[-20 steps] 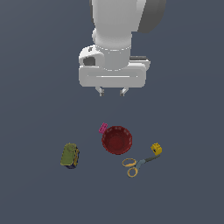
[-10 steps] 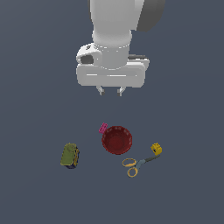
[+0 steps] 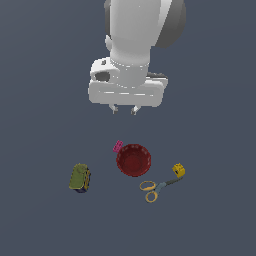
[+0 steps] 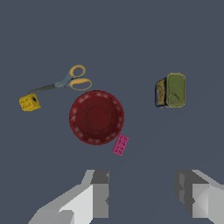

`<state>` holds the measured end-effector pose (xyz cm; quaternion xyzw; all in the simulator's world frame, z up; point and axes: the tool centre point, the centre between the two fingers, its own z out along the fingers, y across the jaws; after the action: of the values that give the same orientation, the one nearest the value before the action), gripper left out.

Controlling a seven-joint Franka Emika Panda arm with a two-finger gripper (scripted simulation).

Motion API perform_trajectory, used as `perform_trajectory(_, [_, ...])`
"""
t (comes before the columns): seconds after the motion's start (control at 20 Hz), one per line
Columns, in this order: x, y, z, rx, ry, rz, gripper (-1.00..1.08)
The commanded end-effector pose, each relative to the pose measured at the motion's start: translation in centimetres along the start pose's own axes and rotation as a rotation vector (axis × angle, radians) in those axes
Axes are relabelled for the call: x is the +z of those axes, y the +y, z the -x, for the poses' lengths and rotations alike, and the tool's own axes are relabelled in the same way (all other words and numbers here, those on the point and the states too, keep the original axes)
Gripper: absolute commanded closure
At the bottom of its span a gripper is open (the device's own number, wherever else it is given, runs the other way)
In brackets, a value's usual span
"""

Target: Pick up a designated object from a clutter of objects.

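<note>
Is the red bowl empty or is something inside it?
Empty. The wrist view looks straight into the red bowl and shows only its smooth dark red inside. The pink block lies outside, at its rim.

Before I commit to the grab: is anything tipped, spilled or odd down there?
No, the olive-green can stands upright, apart from the rest. The round dark red bowl sits upright and empty, a tiny pink block against its rim.
</note>
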<state>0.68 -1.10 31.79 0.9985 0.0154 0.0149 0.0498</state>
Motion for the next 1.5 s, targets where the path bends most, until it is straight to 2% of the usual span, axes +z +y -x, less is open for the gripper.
perform_trajectory(0.0, [0.9, 0.2, -0.1, -0.025, -0.002, 0.033, -0.2])
perform_trajectory(0.8, [8.5, 0.2, -0.5, -0.323, 0.0, 0.301, -0.2])
perform_trajectory(1.15, [11.8, -0.8, -0.4, -0.49, 0.008, 0.391, -0.2])
perform_trajectory(1.45, [14.7, -2.1, 0.0, -0.646, 0.016, 0.45, -0.2])
